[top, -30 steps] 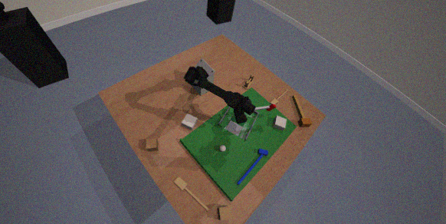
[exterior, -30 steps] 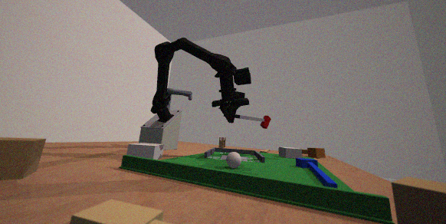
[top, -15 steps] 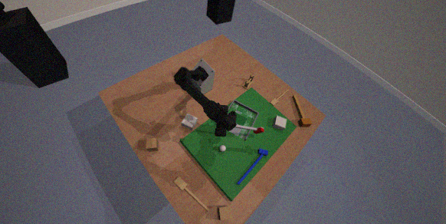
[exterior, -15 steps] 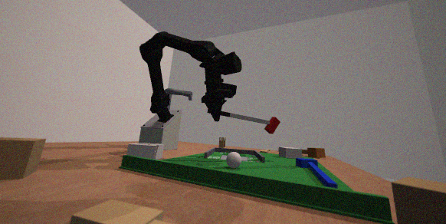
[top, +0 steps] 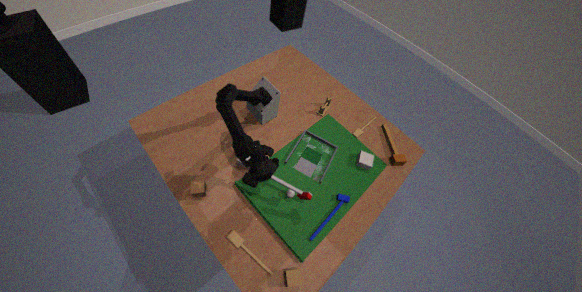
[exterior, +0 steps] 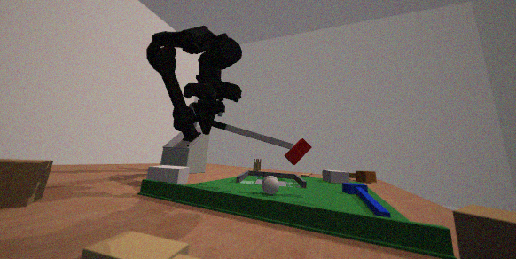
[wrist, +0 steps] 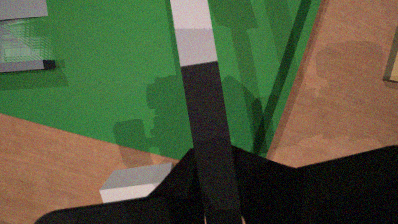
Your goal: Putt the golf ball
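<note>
Arm folded low, gripper (exterior: 208, 124) clamping red putter (exterior: 259, 138) above golf ball (exterior: 270, 184).

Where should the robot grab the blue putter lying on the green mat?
Probably on the long thin shaft of the blue putter, around its middle, coming straight down from above. It lies flat on the green mat, so the narrow shaft fits between the fingers better than the blocky head at the end. The gripper is shut on the red putter, by its dark handle, so it must free itself first.
</note>
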`<state>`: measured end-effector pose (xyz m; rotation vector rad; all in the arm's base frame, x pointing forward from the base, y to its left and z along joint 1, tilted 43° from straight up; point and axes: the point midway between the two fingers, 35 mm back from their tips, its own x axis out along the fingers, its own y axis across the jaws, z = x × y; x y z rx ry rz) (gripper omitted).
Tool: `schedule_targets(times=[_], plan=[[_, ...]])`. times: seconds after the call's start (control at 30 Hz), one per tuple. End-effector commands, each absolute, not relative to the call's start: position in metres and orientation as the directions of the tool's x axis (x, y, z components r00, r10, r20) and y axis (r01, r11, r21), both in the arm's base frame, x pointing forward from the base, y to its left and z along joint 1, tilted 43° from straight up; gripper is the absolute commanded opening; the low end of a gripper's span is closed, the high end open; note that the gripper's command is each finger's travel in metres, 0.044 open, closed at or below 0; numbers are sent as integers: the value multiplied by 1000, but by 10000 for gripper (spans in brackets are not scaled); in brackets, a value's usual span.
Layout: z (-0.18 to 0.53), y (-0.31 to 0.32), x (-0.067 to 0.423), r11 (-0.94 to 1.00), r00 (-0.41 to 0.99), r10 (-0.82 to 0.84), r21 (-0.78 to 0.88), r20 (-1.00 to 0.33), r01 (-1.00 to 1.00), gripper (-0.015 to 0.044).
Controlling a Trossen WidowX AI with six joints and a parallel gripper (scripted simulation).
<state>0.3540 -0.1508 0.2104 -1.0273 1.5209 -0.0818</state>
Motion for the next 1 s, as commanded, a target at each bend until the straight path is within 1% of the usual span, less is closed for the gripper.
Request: schedule_targets(times=[0.0,0.1,0.23,0.57,0.97], plan=[[237,-170,339,618,130,-657,-629,-743,-471,0],[251,-184,326,626,116,-676,-650,-728,-430,0],[251,-185,325,627,115,-677,-652,-727,-427,0],[224,-211,330,626,115,-679,-653,-725,-426,0],[214,-221,331,626,115,-679,-653,-725,-426,0]])
